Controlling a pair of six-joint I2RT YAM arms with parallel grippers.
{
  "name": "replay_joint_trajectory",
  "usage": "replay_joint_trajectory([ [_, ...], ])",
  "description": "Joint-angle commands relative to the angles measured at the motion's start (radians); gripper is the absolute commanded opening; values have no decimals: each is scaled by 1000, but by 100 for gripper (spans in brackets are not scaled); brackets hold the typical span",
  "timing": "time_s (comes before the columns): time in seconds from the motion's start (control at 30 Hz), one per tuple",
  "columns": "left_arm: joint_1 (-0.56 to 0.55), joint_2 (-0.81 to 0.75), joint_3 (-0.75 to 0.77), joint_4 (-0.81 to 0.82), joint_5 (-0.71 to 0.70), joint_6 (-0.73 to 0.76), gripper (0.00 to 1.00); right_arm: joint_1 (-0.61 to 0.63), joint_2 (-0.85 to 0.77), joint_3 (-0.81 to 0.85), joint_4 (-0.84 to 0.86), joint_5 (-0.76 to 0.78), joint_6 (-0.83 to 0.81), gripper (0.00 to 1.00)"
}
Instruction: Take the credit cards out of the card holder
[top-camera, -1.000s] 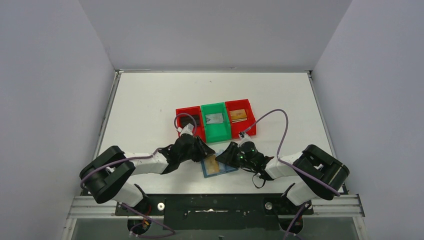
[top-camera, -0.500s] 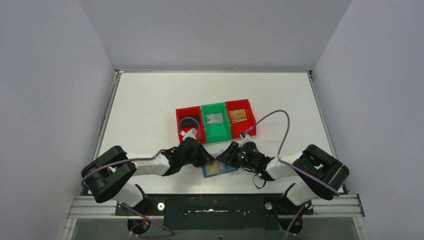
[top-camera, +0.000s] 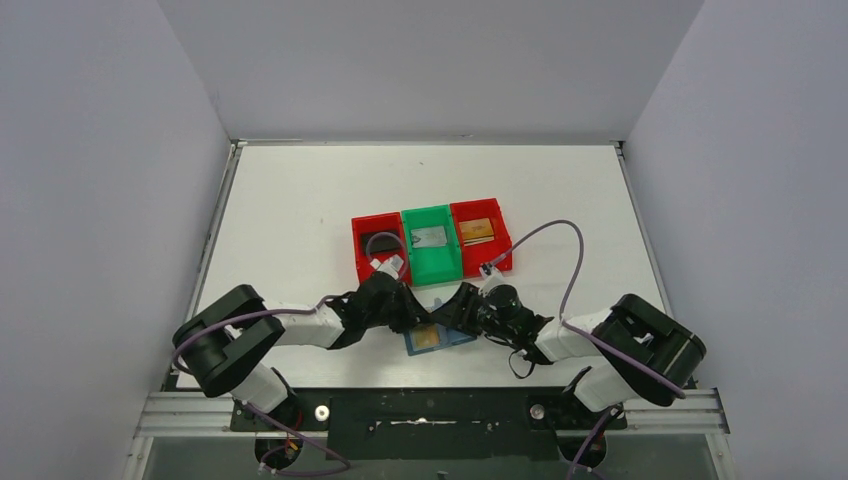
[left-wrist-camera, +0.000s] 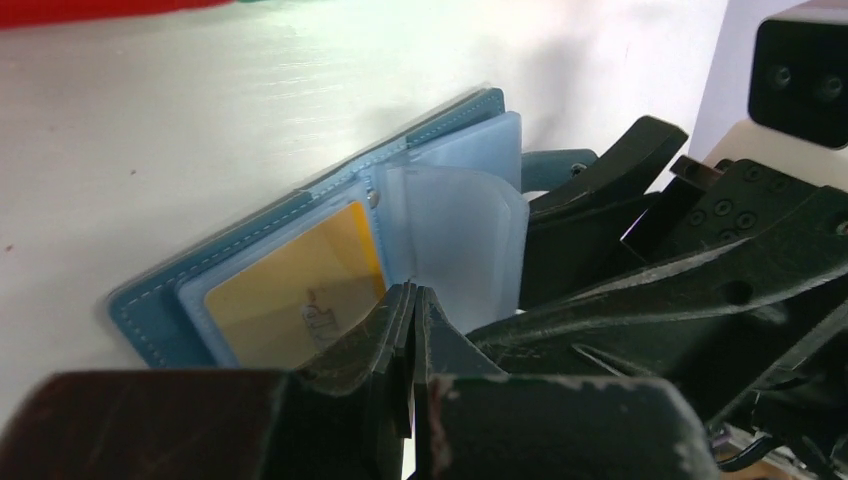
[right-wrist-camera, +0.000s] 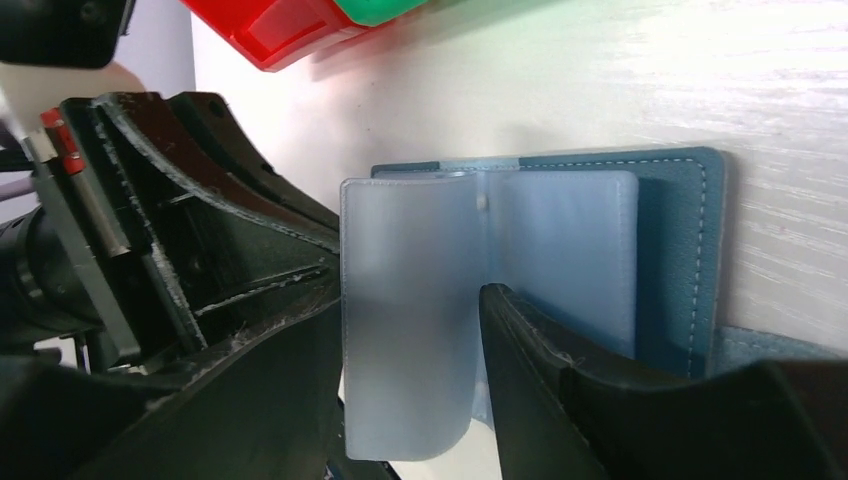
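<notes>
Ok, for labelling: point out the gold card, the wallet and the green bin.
gold card (left-wrist-camera: 292, 287), left wrist view, its face
wallet (right-wrist-camera: 682, 260), right wrist view, teal cover
green bin (top-camera: 434, 266), top view, bare floor

On the table, just ahead of the arm bases, we find the card holder lying open, a credit card in its left half. The left gripper meets it from the left and the right gripper from the right, with a sleeve leaf between the right gripper's jaws. Just behind stand the left bin, the middle bin holding a second card, and the right bin holding a third card.
</notes>
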Motion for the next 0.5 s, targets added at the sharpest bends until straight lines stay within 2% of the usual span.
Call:
replay_joint_trajectory([
  [0.0, 21, 32, 49, 125, 144, 79, 0, -8, -62, 17, -1, -16, -65, 53],
  [0.13, 20, 50, 66, 126, 149, 87, 0, -9, -100, 19, -26, -27, -98, 60],
  [0.3, 20, 65, 81, 146, 164, 89, 0, -7, -177, 38, -90, -35, -143, 73],
  [0.47, 19, 88, 124, 115, 177, 112, 0, -7, -279, 78, -285, 48, -183, 79],
])
